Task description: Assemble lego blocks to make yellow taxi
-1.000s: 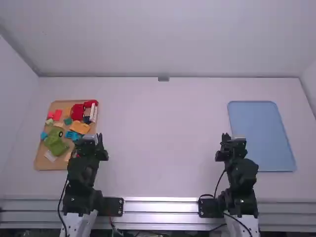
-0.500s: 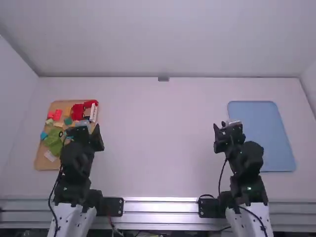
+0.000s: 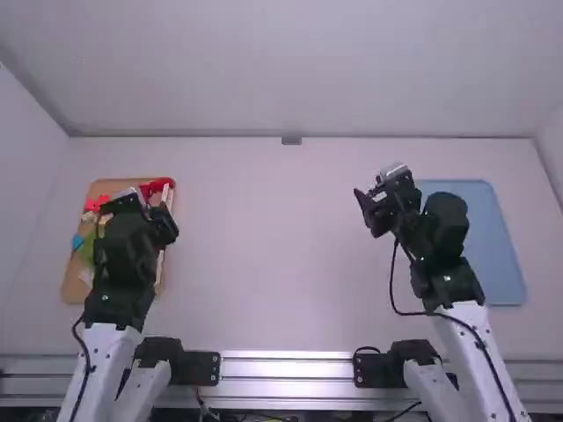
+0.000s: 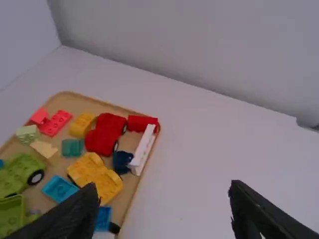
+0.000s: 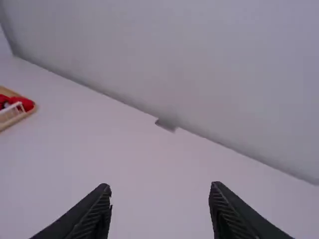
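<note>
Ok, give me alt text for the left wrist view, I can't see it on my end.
The left gripper is open and empty, with a tan tray of loose toy blocks beside it on the white table. The tray holds a yellow car base, a red car piece, green pieces and smaller blocks in several colors.

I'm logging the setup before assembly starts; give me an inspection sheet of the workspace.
Surface: white table, with a blue tray or mat at right.
Job's things: larger yellow piece and smaller yellow block in the tan tray at left.
Clutter: red pieces and green pieces share that tray.
Grippers: left gripper and right gripper open, holding nothing.
Cables: black cable on each arm.
Surroundings: pale rear wall, small grey fixture at its foot.
</note>
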Controlling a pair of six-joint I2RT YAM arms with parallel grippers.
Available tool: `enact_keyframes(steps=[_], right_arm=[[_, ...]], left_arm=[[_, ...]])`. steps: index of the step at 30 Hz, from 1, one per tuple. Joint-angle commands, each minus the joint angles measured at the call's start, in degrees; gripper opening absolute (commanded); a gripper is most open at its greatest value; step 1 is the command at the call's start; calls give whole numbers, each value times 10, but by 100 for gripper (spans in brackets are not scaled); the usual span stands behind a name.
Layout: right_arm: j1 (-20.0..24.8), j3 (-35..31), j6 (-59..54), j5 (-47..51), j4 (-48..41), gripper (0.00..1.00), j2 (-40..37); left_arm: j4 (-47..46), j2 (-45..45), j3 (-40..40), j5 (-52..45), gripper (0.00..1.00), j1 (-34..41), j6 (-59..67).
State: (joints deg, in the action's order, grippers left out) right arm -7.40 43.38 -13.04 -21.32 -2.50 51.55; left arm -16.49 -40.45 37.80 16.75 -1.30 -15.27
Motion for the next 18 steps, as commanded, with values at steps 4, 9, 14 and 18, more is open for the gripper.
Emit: enact_keyframes(steps=[4,9,14,18], right_arm=[[-30,98,-30,-48,19,62,111],[-43,174,-35,-85,9,69,196],[-55,281,-62,-145,-34,76,290],[-69,350,-80,-170,-55,81,353]], left_arm=[[-46,-53,81,3,79,-40,-41],[-114,-106,161,-21,86,-76,-63],[-236,-169,274,4,92,-91,-116],[-304,-212,359,9,95,-95,-109]])
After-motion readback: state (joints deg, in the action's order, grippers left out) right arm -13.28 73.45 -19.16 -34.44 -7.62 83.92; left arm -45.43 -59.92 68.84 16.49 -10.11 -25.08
